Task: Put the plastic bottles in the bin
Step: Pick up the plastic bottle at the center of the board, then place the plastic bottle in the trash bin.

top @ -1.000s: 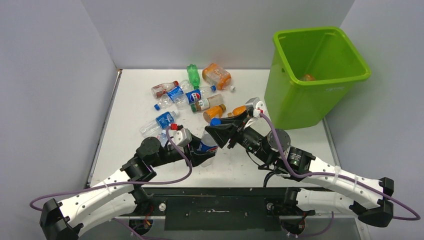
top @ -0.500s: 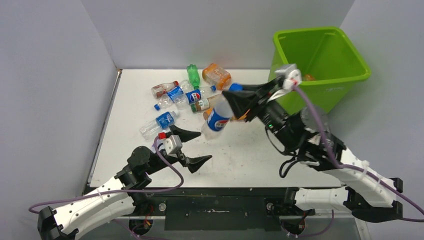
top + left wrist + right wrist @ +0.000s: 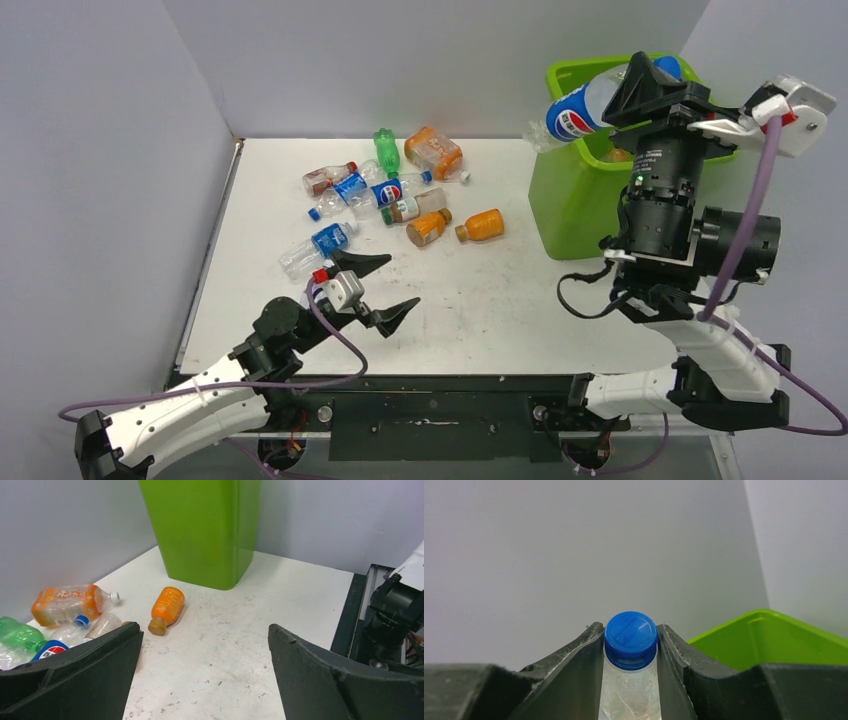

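Item 1, right gripper: raised high at the far right, fingers clamped on the neck of a Pepsi bottle, which is clear with a blue label and a blue cap. The bottle is tilted and held above the bin, its base reaching left past the rim.

Item 2, bin: lime-green tub standing upright at the far right corner of the table. Something orange shows inside, too hidden to name.

Item 3, left gripper: well above the near left of the table, jaws spread wide, nothing between them.

Item 4, loose bottles, all lying on the far left-centre of the table:
- green bottle and large orange-labelled bottle, farthest back, side by side
- red-labelled bottle, leftmost of the cluster
- two blue-labelled bottles, touching, in the middle
- a further blue-labelled bottle, nearest the left gripper
- two small orange bottles, near each other, between the cluster and the bin, the left one against the cluster
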Motion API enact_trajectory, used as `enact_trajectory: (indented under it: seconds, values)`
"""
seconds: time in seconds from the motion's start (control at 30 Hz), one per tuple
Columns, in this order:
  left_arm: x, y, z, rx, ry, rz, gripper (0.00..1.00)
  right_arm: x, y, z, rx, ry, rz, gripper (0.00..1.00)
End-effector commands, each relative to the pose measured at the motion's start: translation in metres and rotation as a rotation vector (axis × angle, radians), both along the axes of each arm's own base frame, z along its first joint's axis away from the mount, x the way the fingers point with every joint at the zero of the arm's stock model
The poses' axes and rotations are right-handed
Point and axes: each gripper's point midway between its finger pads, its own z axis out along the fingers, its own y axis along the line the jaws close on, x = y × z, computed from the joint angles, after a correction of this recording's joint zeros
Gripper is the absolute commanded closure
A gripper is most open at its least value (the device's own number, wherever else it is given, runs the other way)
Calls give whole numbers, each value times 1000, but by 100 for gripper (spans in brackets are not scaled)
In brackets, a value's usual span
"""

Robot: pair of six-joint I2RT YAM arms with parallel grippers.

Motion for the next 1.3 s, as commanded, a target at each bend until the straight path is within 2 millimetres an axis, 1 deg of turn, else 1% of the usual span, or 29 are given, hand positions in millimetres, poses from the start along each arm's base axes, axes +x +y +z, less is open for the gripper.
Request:
enact_trajectory:
  seconds: [0.0, 0.03, 0.07, 0.1, 0.17, 0.2, 0.23, 0.33, 0.37, 0.5, 0.6, 0.63, 0.7, 0.73, 0.8, 0.87, 0.9, 0.93, 0.97, 1.0, 1.03, 1.1, 1.13, 1.2, 1.27]
  values:
    - [9, 5, 11, -13, -45, 70, 4, -1, -26, 6, -28, 58, -197, 95]
    - [9, 4, 11, -11, -45, 69, 4, 3, -24, 9, -49, 76, -217, 95]
    - [9, 3, 10, -8, -42, 65, 4, 11, -19, 9, -72, 102, -240, 95]
    - [9, 2, 9, -6, -40, 60, 4, 21, -21, 11, -72, 120, -272, 95]
    - [8, 1, 8, 3, -39, 51, 4, 51, -28, 13, -66, 153, -323, 95]
    - [7, 0, 7, 10, -39, 50, 4, 66, -31, 9, -89, 173, -347, 95]
    - [7, -1, 6, 18, -40, 49, 4, 77, -35, 4, -99, 181, -366, 95]
    - [6, 0, 5, 29, -50, 62, 4, 102, -43, -7, -85, 196, -403, 95]
    - [5, 0, 4, 33, -53, 62, 4, 113, -50, -12, -79, 201, -427, 95]
    - [3, -2, 2, 45, -57, 58, 4, 144, -80, -27, -36, 218, -490, 95]
    - [0, -4, 2, 50, -57, 42, 4, 168, -110, -45, 32, 228, -525, 95]
    - [0, -5, 3, 47, -57, 39, 4, 175, -124, -51, 57, 230, -536, 95]
    - [-1, -5, 4, 42, -53, 37, 4, 187, -146, -67, 87, 254, -546, 95]
    - [-1, -4, 6, 37, -52, 38, 4, 191, -158, -73, 100, 263, -558, 95]
    - [-1, -4, 7, 31, -52, 40, 4, 196, -175, -89, 98, 304, -600, 95]
    - [-1, -4, 7, 32, -49, 42, 4, 200, -185, -106, 88, 347, -623, 95]
    - [0, -4, 6, 35, -47, 44, 4, 203, -190, -114, 91, 366, -615, 93]
    - [1, -5, 5, 39, -44, 46, 4, 208, -191, -121, 98, 377, -575, 74]
    - [1, -5, 4, 41, -40, 48, 4, 213, -191, -125, 103, 389, -538, 49]
    - [1, -5, 4, 42, -36, 47, 4, 216, -187, -126, 125, 385, -500, 27]
    - [1, -5, 4, 43, -36, 48, 4, 219, -181, -122, 150, 367, -460, 14]
    - [2, -5, 3, 46, -34, 52, 4, 219, -170, -105, 185, 315, -392, 2]
    - [3, -5, 2, 49, -33, 56, 4, 217, -162, -93, 195, 283, -361, 4]
    - [4, -4, 1, 52, -32, 65, 4, 211, -140, -70, 196, 225, -305, 8]
    - [6, -4, 0, 56, -33, 77, 4, 202, -112, -48, 191, 173, -238, 10]
